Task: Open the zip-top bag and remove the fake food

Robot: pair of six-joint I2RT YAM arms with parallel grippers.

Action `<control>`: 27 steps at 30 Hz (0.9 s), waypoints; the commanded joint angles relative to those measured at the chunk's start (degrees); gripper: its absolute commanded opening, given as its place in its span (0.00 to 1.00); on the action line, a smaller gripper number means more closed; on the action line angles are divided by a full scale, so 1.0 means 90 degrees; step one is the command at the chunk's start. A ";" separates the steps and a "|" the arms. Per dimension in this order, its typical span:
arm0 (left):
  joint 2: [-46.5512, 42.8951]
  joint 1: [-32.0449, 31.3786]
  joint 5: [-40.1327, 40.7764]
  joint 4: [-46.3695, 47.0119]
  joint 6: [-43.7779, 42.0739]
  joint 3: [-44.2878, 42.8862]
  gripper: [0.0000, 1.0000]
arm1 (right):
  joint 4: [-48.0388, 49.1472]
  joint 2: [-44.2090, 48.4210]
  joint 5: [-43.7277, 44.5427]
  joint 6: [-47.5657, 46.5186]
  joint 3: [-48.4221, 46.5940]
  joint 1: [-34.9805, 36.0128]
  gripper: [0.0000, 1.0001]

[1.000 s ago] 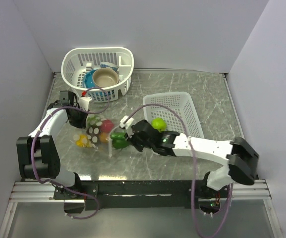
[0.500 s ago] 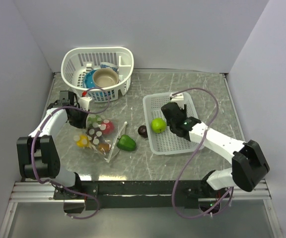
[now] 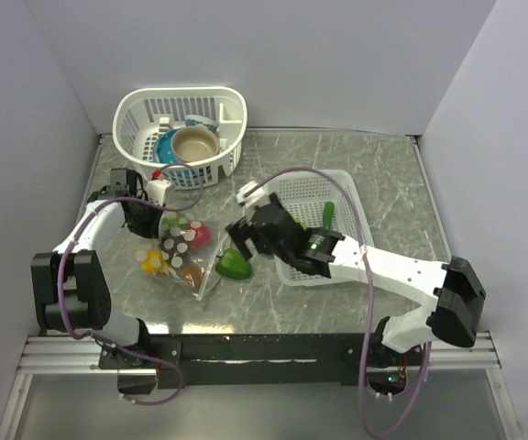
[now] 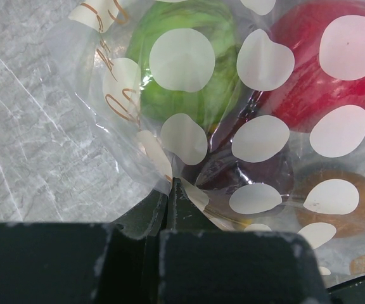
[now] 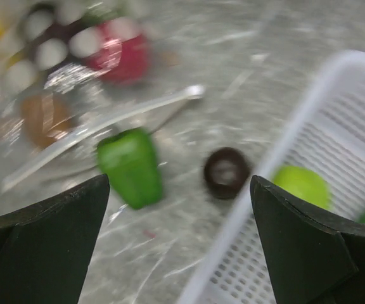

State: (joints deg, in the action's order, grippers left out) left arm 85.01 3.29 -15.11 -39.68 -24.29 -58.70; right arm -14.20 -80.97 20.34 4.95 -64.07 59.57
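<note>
The polka-dot zip-top bag (image 3: pixel 178 249) lies on the table left of centre, and my left gripper (image 4: pixel 170 185) is shut on its edge. Fake food shows through the plastic: a green piece (image 4: pixel 182 63), a red one (image 4: pixel 322 69), a dark maroon one (image 4: pixel 252 180) and an orange-brown one (image 4: pixel 338 196). Outside the bag, a green pepper (image 5: pixel 130 166) and a dark maroon piece (image 5: pixel 225 172) lie on the table. My right gripper (image 5: pixel 180 183) hovers open above these two, holding nothing. A lime-green piece (image 5: pixel 303 185) and a green piece (image 3: pixel 328 213) lie in the white mesh tray (image 3: pixel 348 188).
A white basket (image 3: pixel 181 128) holding bowls stands at the back left, close behind the left arm. The mesh tray's rim (image 5: pixel 277 164) runs just right of the maroon piece. Walls close in the table on the left, back and right.
My right gripper swung from the bag over to the mesh tray, opened wide, and came back above the pepper. A green piece now lies in the tray. The left gripper has not moved.
</note>
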 commanded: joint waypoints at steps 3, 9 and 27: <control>-0.0169 -0.0024 -0.0010 0.0102 -0.0064 0.0047 0.01 | 0.0004 -0.1266 -0.2317 -0.0697 -0.0459 -0.0027 1.00; -0.0198 -0.0024 -0.0020 0.0083 -0.0064 0.0028 0.01 | 0.0375 -0.2253 -0.2806 -0.0638 -0.0478 -0.0027 1.00; -0.0266 -0.0024 0.0000 0.0112 -0.0113 0.0174 0.01 | 0.0699 -0.1349 -0.1510 -0.0472 -0.0283 -0.0037 0.00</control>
State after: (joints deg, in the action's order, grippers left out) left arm 84.90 3.29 -15.07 -39.24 -24.56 -57.36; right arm -9.23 -103.07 -1.04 1.39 -66.06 59.59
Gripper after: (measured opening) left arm 0.018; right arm 0.696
